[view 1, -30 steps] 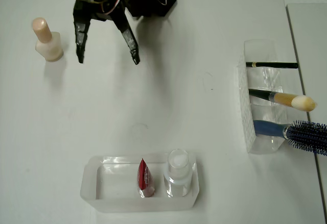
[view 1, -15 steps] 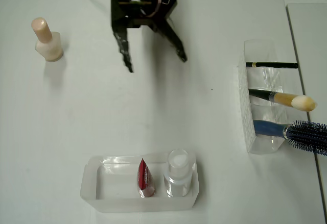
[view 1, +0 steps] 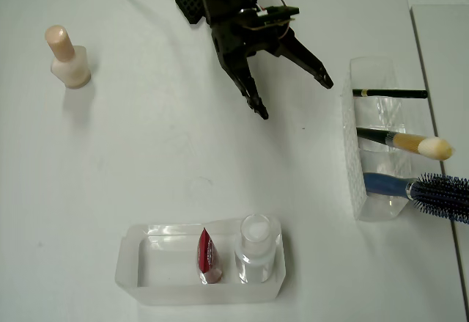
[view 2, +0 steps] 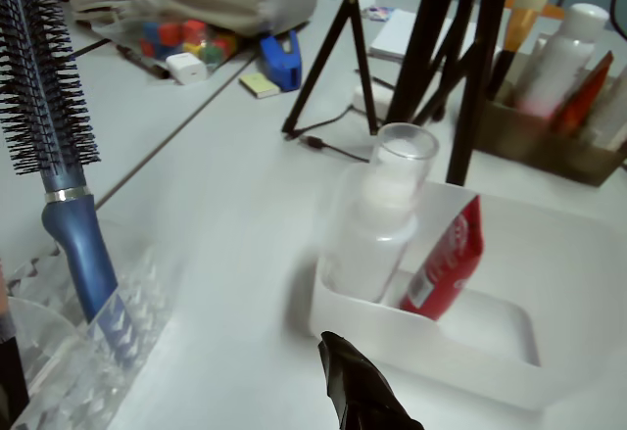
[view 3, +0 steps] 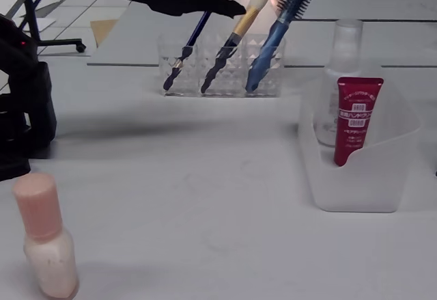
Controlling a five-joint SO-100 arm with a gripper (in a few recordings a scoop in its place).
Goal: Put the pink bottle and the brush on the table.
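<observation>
The pink bottle (view 1: 68, 59) is standing upright on the table (view 1: 146, 161), well apart from everything else — that half looks done. The brush (view 1: 410, 144) is resting in the middle slot of the clear holder (view 1: 355, 153). The gripper (view 1: 292, 96), jaws spread wide and empty, is hovering near the holder — next it needs to close on the brush handle.
</observation>
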